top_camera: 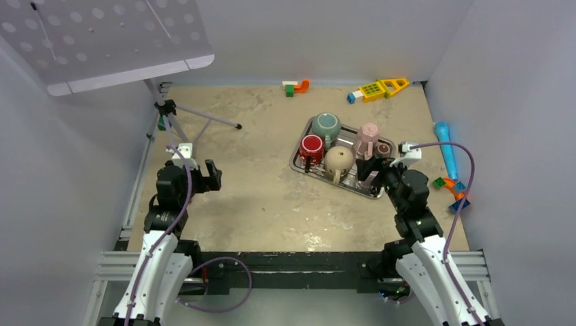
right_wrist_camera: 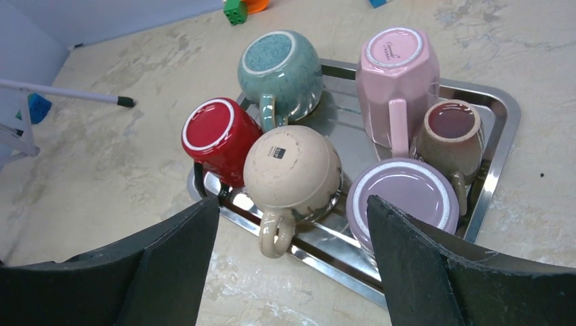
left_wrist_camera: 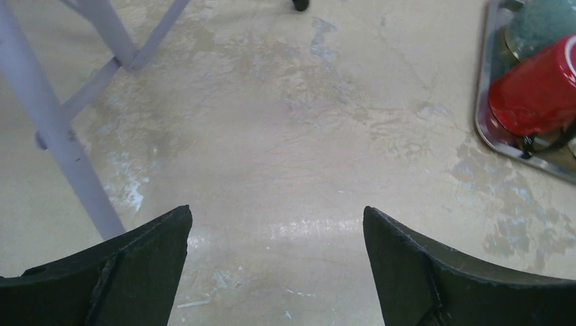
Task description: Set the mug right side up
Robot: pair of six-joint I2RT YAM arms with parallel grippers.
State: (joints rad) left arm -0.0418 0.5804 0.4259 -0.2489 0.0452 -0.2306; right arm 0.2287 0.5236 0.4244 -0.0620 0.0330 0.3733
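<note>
A metal tray [right_wrist_camera: 499,166] holds several mugs. The teal mug [right_wrist_camera: 282,68], red mug [right_wrist_camera: 217,136], cream mug [right_wrist_camera: 292,170], pink mug [right_wrist_camera: 397,75] and lavender mug [right_wrist_camera: 404,197] stand upside down. A small brown mug [right_wrist_camera: 452,125] stands upside down too. My right gripper [right_wrist_camera: 293,204] is open and empty, well above the tray's right part, with the cream mug's handle between its fingers' line. In the top view it [top_camera: 369,170] covers the lavender mug. My left gripper [left_wrist_camera: 277,210] is open and empty over bare table, far left of the tray [top_camera: 297,161].
A tripod stand [top_camera: 178,125] with a perforated board [top_camera: 102,37] stands at the back left; its legs show in the left wrist view [left_wrist_camera: 61,142]. Toy blocks [top_camera: 297,86], a yellow toy [top_camera: 380,88], a blue cylinder [top_camera: 445,146] and more blocks [top_camera: 453,187] lie around the tray.
</note>
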